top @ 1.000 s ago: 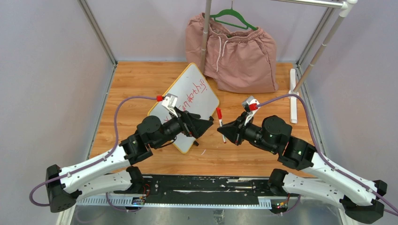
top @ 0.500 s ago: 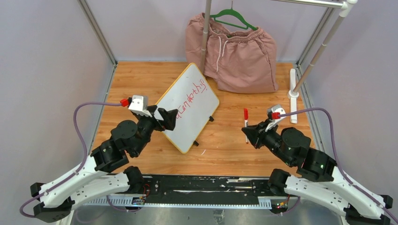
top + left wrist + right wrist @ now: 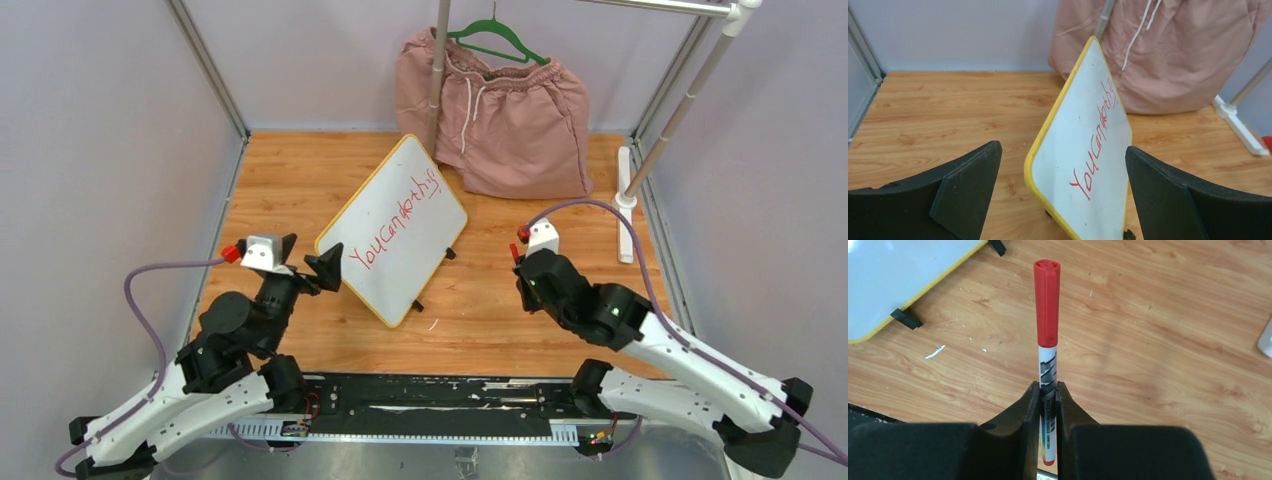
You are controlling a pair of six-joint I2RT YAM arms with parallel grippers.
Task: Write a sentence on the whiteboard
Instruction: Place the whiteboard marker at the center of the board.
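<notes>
You're pinching the capped marker in the right gripper, right of the whiteboard (left gripper gaping empty, nearer it).

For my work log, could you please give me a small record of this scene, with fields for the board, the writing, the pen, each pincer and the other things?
whiteboard: lies at an angle on the wooden table, yellow rim
writing: one red line, about "YouCandothis"
pen: red cap on, held upright in the wrist view
right pincer: shut on the pen, over bare wood
left pincer: open, empty, facing the board
shorts: pink, at the far edge behind the board
</notes>
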